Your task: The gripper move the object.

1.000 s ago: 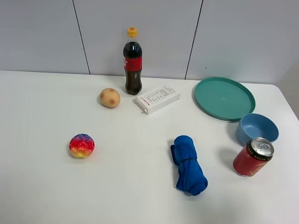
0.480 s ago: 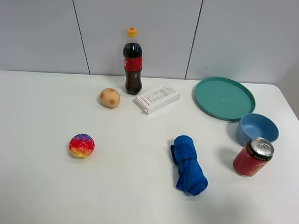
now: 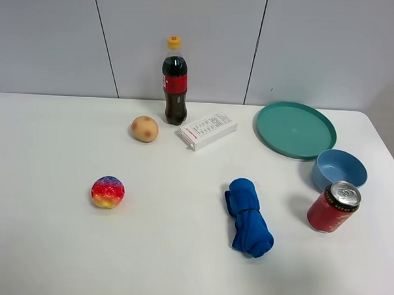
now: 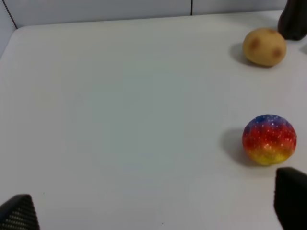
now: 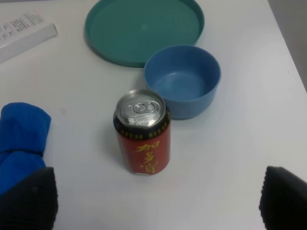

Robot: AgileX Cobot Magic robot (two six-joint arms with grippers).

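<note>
The cola bottle [image 3: 175, 88], with yellow cap and red label, stands upright at the back of the white table, near the wall. Its dark base shows at the edge of the left wrist view [image 4: 293, 21]. Neither arm shows in the exterior high view. My left gripper [image 4: 154, 211] is open and empty, high over the table's left part, far from the bottle. Its fingertips [image 4: 290, 201] frame a rainbow ball. My right gripper [image 5: 156, 201] is open and empty above the red soda can, its fingertips [image 5: 26, 199] wide apart.
A potato [image 3: 145, 129] and a white box [image 3: 207, 129] flank the bottle. A rainbow ball [image 3: 108, 192] lies front left. A blue cloth [image 3: 249, 218], a red can [image 3: 334, 206], a blue bowl [image 3: 340, 170] and a teal plate [image 3: 296, 129] are on the right.
</note>
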